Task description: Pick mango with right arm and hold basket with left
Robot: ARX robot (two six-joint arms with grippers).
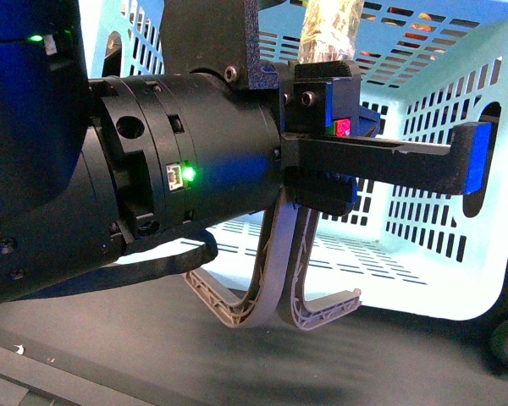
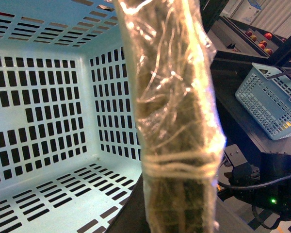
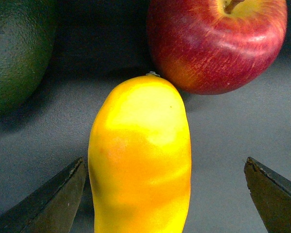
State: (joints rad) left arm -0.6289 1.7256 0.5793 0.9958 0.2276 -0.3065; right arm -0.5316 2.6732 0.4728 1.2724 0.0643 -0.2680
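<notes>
Now the right gripper (image 3: 165,194) stands open astride the smooth bright-yellow oval mango (image 3: 140,155), which lies on a dark grey surface (image 3: 233,131), its tip just beside a red apple (image 3: 218,43). Close squarely on its flanks. The left gripper (image 1: 389,144) is at the pale blue slotted plastic basket (image 1: 440,254); whether it grips, I cannot tell.

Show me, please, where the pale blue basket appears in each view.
Front view: the basket fills the right side and top.
Left wrist view: the basket shows from inside, behind the handle.
Right wrist view: not in it.
Shared landmark: the tape-wrapped handle, in the front and left wrist views.
</notes>
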